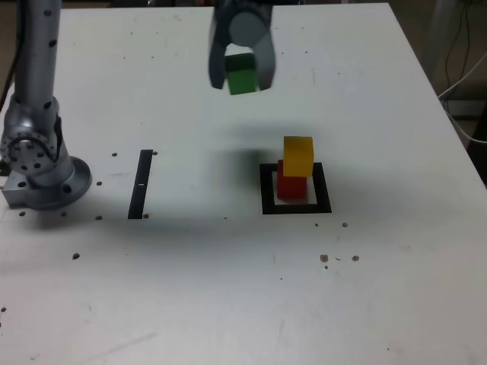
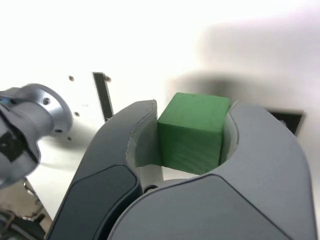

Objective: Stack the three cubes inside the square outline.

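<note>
The gripper (image 1: 242,70) holds the green cube (image 1: 242,74) clamped above the counter (image 1: 396,304), apart from the square outline (image 1: 296,208). There the yellow cube (image 1: 298,155) sits slightly askew on the red cube (image 1: 291,185); an off-centre or hard placement could topple both.
</note>
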